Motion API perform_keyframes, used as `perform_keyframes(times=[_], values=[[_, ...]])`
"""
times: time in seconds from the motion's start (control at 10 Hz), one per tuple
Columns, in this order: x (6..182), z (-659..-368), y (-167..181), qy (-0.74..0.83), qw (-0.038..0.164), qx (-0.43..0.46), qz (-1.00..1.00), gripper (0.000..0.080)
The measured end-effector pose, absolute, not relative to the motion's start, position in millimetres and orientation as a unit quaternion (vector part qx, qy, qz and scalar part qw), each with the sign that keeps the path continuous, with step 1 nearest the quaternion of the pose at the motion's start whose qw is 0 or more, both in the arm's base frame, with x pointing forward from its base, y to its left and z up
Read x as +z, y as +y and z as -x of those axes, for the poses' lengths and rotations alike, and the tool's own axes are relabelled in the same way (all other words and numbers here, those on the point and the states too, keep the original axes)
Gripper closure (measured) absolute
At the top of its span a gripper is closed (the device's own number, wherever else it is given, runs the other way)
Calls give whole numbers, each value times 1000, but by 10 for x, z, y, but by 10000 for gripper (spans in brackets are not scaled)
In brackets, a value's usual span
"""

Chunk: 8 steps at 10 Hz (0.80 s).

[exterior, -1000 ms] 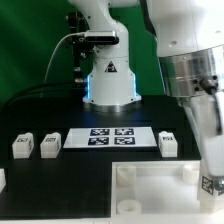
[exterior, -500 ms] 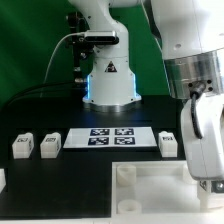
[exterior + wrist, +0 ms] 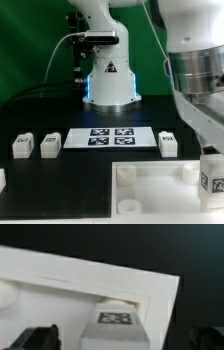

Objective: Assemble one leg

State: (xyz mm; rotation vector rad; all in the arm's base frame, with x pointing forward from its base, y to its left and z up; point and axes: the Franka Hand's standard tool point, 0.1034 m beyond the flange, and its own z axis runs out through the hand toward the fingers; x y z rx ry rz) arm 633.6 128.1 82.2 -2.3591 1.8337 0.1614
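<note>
One leg, a small white post with a square tag, stands upright at the near corner of the large white top at the exterior view's right. In the wrist view this leg sits in the corner socket of the top. My gripper straddles the leg, with its dark fingers apart and a gap showing on each side. In the exterior view the gripper hangs right over the leg.
Two loose legs lie at the exterior view's left, and one lies right of the marker board. Another white piece shows at the left edge. The robot base stands behind.
The wrist has turned about its upright axis over the corner of the top. The leg stays at the same corner. The loose legs have not moved.
</note>
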Motion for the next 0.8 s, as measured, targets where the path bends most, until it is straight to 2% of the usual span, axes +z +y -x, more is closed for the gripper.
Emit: perform_keyframes(times=[0.4, 0.6, 0.8], values=[[804, -6332, 1259, 450, 82, 37, 889, 151], [829, -6382, 1205, 270, 52, 3, 961, 151], [833, -6424, 1214, 132, 39, -23, 990, 151]])
